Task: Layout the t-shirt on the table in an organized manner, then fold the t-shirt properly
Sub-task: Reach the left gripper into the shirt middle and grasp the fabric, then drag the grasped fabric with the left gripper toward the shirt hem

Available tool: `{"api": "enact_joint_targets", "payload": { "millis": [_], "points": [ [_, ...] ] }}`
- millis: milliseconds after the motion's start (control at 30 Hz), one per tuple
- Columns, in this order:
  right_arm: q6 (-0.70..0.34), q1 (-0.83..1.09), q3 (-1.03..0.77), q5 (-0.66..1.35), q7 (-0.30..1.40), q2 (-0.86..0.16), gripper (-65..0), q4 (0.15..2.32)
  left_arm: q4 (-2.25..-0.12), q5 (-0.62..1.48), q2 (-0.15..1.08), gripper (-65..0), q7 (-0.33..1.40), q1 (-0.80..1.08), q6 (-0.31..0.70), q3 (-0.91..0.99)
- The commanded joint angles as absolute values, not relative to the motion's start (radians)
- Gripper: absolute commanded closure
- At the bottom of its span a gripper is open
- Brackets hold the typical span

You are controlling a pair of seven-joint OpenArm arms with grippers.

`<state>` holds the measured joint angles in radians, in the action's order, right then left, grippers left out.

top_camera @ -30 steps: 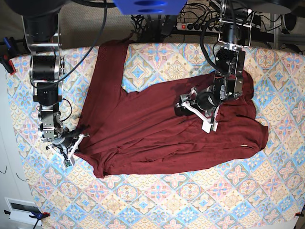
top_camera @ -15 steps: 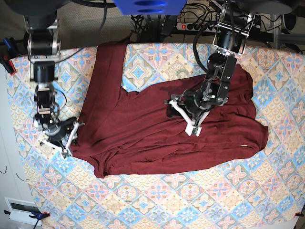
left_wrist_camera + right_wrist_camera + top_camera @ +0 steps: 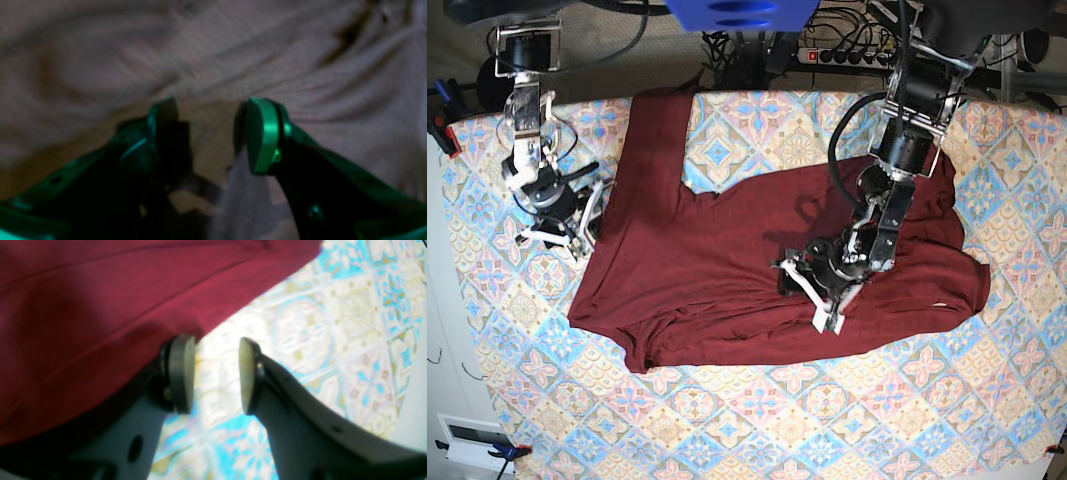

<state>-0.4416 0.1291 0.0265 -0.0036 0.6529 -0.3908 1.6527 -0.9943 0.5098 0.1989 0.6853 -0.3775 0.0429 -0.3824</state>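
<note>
Presently the t-shirt (image 3: 757, 270) lies spread but rumpled across the counter (image 3: 907, 420), one sleeve running toward the far edge. The right fingers (image 3: 181, 373) stand parted and empty over bare counter, the shirt's edge just beside them. The left fingers (image 3: 263, 133) stand released above the shirt's middle, grasping nothing.

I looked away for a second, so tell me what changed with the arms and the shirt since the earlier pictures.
The right tool let go of the t-shirt at its lower corner, opened, and moved up along the garment's edge toward the table's far side. The left tool, open, slid down and toward the right arm's side over the shirt. The shirt's overall shape barely changed.
</note>
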Motion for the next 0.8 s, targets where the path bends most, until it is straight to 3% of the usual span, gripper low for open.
{"api": "enact_joint_targets", "payload": {
  "millis": [0, 200, 533, 767],
  "points": [
    [-0.438, 0.143, 0.018, -0.004, 0.633, -0.409, -21.0, 1.693, -0.96, 0.47, 0.217, -33.1, 0.713, -0.395, -0.004, -0.378],
    [-0.438, 0.278, 0.018, -0.004, 0.631, -0.409, -21.0, 1.791, -0.828, 0.47, 0.226, -33.1, 0.688, -0.506, -0.004, -0.378],
    [-0.44, 0.415, 0.025, -0.004, 0.63, -0.409, -20.7, 1.868, -0.834, 0.433, 0.283, -33.1, 0.688, -0.562, -0.008, -0.369],
    [-0.44, 0.446, 0.022, -0.004, 0.625, -0.409, -20.7, 1.873, -1.208, 0.437, 0.321, -33.1, 0.704, -0.386, -0.008, -0.236]
  ]
}}
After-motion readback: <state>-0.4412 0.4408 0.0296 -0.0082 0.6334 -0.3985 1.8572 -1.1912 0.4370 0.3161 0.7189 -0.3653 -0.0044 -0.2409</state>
